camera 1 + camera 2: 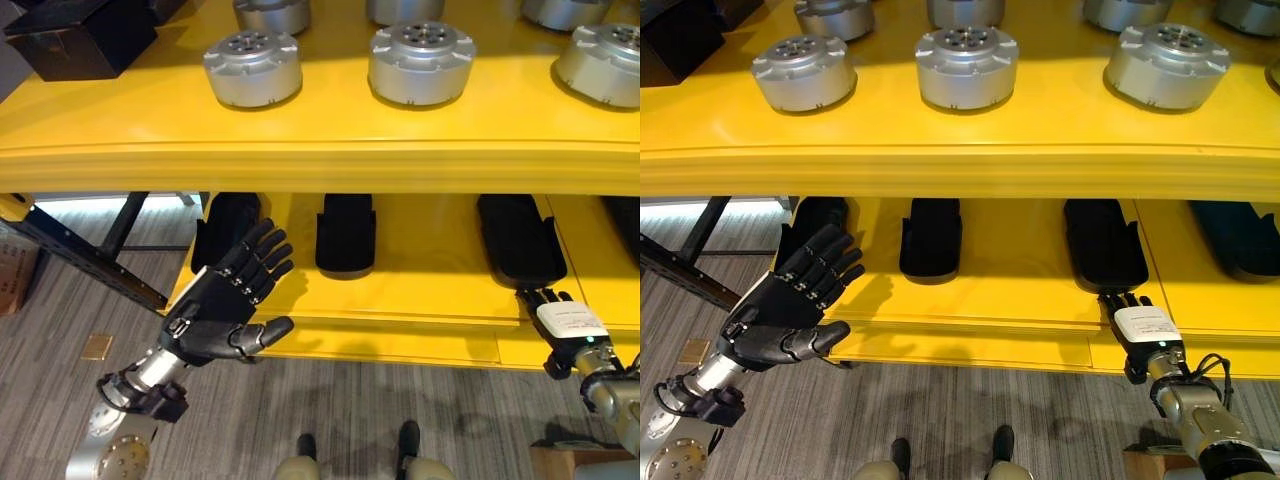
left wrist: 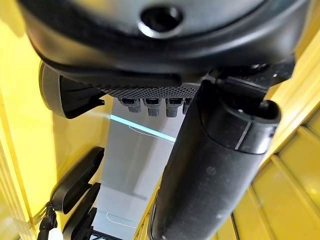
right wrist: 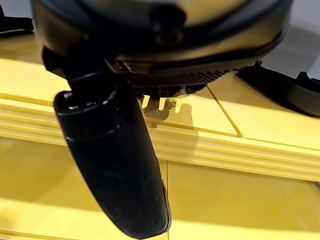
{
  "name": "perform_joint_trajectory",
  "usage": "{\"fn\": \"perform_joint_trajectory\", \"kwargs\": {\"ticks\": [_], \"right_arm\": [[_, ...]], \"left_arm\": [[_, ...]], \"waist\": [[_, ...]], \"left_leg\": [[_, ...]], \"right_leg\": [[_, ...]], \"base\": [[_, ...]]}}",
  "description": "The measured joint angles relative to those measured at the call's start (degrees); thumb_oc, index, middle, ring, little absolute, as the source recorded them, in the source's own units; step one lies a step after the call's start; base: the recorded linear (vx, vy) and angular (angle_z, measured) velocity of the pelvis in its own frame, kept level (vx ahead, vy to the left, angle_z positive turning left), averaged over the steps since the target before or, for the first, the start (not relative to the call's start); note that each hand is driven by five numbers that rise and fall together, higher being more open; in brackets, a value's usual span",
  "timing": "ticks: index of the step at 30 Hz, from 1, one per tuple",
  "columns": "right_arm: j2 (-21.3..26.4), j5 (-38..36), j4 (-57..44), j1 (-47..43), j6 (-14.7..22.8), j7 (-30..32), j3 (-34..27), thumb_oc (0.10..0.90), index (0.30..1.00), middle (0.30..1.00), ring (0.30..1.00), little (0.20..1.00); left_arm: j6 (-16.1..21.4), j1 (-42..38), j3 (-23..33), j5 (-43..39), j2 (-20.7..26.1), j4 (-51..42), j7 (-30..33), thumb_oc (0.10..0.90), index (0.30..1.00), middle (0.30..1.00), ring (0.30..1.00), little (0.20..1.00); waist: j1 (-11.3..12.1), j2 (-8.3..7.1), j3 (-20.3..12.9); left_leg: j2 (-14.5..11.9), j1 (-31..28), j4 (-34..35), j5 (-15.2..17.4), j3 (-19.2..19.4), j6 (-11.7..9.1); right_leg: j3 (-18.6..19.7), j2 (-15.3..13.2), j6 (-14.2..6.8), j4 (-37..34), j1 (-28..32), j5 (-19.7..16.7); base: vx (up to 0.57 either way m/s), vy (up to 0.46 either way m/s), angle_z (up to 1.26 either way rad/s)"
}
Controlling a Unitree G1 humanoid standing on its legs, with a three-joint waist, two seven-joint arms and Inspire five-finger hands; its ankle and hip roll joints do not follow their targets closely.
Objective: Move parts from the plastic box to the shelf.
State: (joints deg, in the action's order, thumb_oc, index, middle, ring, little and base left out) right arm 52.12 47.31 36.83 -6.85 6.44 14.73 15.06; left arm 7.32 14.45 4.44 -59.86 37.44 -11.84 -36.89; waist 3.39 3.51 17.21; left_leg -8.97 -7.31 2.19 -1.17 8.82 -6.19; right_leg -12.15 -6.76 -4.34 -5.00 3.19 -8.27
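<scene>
Lower shelf (image 1: 400, 300) – black parts (image 1: 345, 232) beyond spread left hand (image 1: 225, 305) (empty).

No text, number or sign can be read anywhere. The white cover (image 1: 571, 322) on the right robot hand (image 1: 1137, 335) carries a few lines of small dark print, too fine to make out. The silver parts (image 1: 421, 62) on the yellow shelf (image 1: 320, 160) show bolt holes but no lettering.
</scene>
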Motion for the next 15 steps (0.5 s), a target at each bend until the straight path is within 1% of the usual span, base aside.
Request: {"fn": "perform_joint_trajectory", "kwargs": {"ticks": [6,15], "right_arm": [[0.0,0.0,0.0,-0.1,-0.1,0.0,0.0,0.900,1.000,1.000,1.000,1.000],[0.0,1.0,-0.1,-0.7,-0.2,-0.6,0.5,0.900,1.000,1.000,1.000,1.000]], "left_arm": [[-1.0,0.0,0.0,0.0,0.0,0.0,0.0,0.900,1.000,1.000,1.000,1.000],[-1.0,0.0,-0.1,0.0,-0.1,0.1,0.0,0.900,1.000,1.000,1.000,1.000]], "waist": [[0.0,0.04,0.0],[0.0,0.10,-0.1]], "left_leg": [[0.0,0.0,-0.1,0.0,-0.1,0.0],[0.0,0.0,-0.2,0.0,-0.2,0.0]], "right_leg": [[0.0,0.0,0.0,0.0,0.1,0.0],[-0.1,0.0,0.1,0.0,0.2,-0.1]], "base": [[0.00,0.000,0.00],[0.00,0.000,0.00]]}}
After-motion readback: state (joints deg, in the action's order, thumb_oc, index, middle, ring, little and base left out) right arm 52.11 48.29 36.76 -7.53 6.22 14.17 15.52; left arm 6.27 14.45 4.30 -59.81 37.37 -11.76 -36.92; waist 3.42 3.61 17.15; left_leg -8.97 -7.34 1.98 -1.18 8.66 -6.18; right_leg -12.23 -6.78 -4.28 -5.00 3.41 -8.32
